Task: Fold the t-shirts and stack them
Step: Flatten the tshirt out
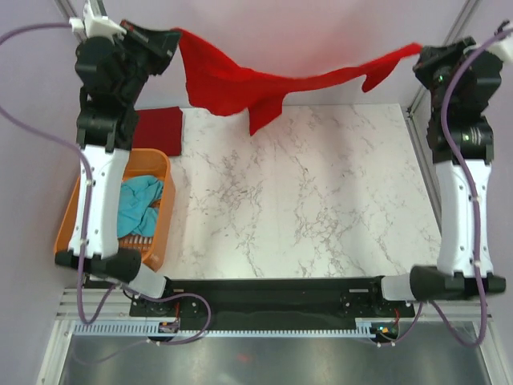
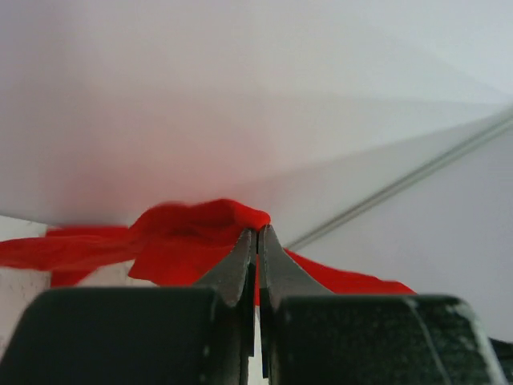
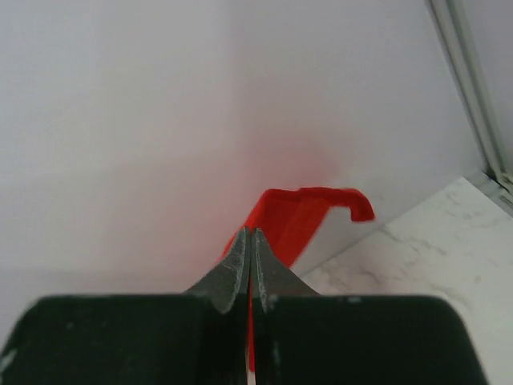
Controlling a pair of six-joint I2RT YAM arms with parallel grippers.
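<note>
- Your left claw [image 1: 175, 38] is pinched shut on one end of the bright red shirt [image 1: 240, 84]; in the left wrist view the two fingers [image 2: 240, 265] meet with red cloth [image 2: 184, 241] bunched at their tips.
- Your right claw [image 1: 420, 54] is also closed tight on the shirt's other end; in the right wrist view a red flap [image 3: 292, 216] sticks out past the fingertips [image 3: 240, 265].
- You have the red shirt held up in the air between the two arms, across the far edge of the table [image 1: 321, 200]. It sags in the middle and a pointed corner hangs down over the far part of the tabletop.
- The tabletop is white marble with grey veins; the stretch in front of the arms is bare.
- The dark maroon shirt [image 1: 159, 128] lies as a flat folded square at the far left corner of the table, just beyond the basket.
- The orange plastic basket [image 1: 68, 224] sits at the left edge, partly under your left arm, with the teal shirt [image 1: 140, 204] crumpled inside it.
- Pale lilac-white walls [image 1: 321, 32] close in the back and sides, with a faint red glow behind the shirt.
- A metal frame post [image 3: 469, 88] runs up the right corner.
- Purple cables [image 1: 32, 128] loop off both arms.
</note>
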